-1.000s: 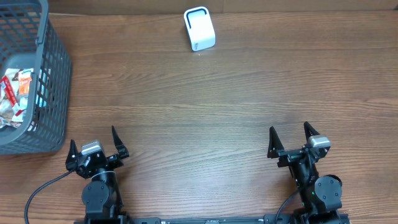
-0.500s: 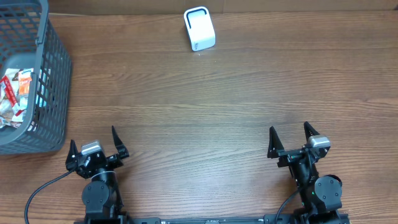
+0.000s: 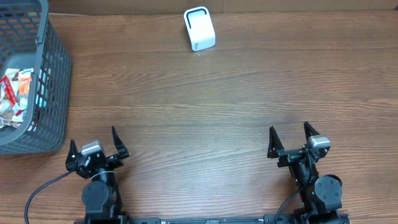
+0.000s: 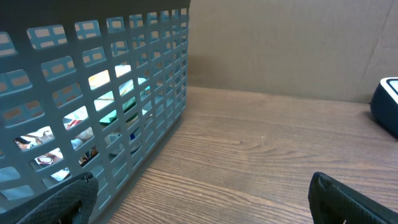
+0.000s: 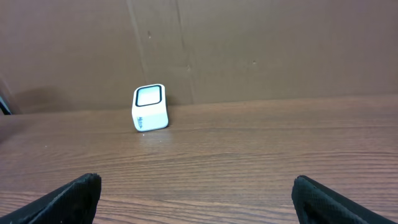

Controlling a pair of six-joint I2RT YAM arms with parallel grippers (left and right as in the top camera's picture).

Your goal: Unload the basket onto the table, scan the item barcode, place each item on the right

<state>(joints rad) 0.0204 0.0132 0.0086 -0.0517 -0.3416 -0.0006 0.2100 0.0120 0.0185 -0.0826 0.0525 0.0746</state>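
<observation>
Wooden tabletop (image 3: 217, 106) carries a grey basket (image 3: 56, 81) at its left side, and the packets (image 3: 15, 96) to scan lie inside it, behind the mesh wall. Left end effector (image 3: 93, 138) is the nearer one: the basket stands just ahead and to its left. Right end effector (image 3: 289, 129) is well apart and faces the scanner (image 3: 199, 28). Both stand wide open and hold nothing. How the packets' long axes lie cannot be told.

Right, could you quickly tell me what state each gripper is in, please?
Left gripper: open, holding nothing.
Right gripper: open, holding nothing.
</observation>
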